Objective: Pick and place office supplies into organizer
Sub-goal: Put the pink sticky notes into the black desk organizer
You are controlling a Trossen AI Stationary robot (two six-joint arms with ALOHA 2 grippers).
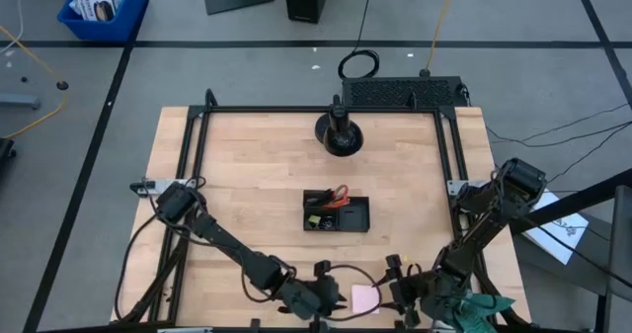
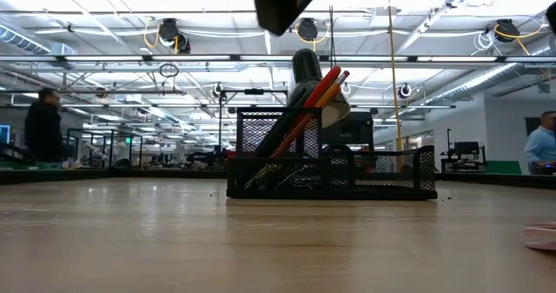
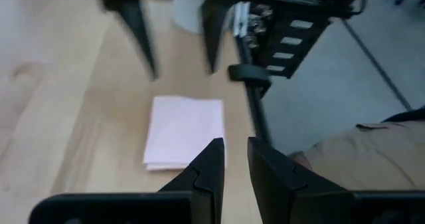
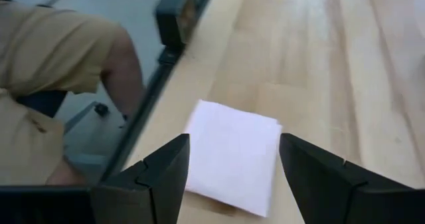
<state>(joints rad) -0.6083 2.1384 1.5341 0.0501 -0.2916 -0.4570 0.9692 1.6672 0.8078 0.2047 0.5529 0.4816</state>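
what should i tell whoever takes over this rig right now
Right claw: open, over the pink sticky-note pad at the table's near edge, not gripping.
Left claw: nearly closed, empty, beside the pad.
Organizer: mid-table, already holds scissors, pencils and other small items.
Left to do: grasp the pad and place it in the organizer.

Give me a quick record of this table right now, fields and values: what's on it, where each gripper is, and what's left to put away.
organizer: mid-table, holding scissors and pencils
sticky-note pad: pink, flat on the table at the near edge, outside the organizer
left gripper: beside the pad, jaws narrowly apart, holding nothing
right gripper: open, over the pad
left to place: the pad
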